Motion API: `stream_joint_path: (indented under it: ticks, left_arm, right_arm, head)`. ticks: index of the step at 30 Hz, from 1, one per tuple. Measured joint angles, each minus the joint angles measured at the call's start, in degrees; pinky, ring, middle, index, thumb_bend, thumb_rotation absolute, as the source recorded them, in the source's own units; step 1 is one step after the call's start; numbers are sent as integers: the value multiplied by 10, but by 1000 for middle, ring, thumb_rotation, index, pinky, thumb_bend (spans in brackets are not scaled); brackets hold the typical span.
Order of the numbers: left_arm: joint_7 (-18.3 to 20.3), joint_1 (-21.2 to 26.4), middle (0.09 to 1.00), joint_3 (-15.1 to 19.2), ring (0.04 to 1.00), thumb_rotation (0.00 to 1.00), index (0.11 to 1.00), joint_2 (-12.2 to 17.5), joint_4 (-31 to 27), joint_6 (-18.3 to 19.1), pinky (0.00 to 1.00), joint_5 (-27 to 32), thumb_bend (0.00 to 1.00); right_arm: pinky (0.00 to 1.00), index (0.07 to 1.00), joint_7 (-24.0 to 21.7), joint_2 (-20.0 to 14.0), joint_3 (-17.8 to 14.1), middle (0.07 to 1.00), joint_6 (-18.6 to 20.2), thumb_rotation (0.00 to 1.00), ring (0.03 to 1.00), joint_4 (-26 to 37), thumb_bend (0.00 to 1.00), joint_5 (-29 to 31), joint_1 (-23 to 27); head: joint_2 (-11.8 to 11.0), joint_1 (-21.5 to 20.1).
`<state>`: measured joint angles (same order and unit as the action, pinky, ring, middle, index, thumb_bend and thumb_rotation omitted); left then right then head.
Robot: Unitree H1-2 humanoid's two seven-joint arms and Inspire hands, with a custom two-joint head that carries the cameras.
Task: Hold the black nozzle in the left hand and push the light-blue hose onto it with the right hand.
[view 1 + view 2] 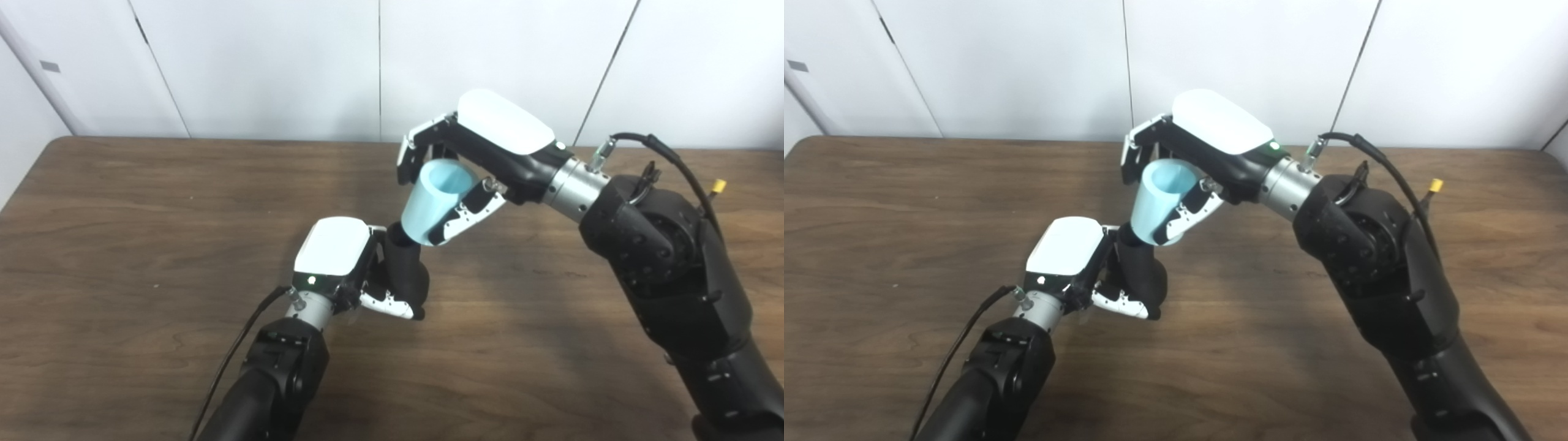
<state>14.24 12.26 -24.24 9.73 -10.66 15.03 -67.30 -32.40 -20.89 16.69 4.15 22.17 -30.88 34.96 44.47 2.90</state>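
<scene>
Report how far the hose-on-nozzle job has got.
Done: the left hand grips the black nozzle, and the right hand grips the light-blue hose. In hand: the hose's lower end meets the nozzle tip. Left: pushing it fully on; most of the nozzle is still uncovered.

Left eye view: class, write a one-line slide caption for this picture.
Above a wooden table, the left hand grips the black nozzle while the right hand seats the light-blue hose on its tip.
</scene>
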Motion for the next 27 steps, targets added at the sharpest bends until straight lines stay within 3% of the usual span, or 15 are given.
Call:
stream_joint_path:
  ticks: [27]
  left_arm:
    - [1,-4,476,3,495,0,488,0,-4,-1,401,3,524]
  right_arm:
    - [292,534,13,27,15,480,-27,0,346,-40,511,-9,0]
  head:
    - [5,0]
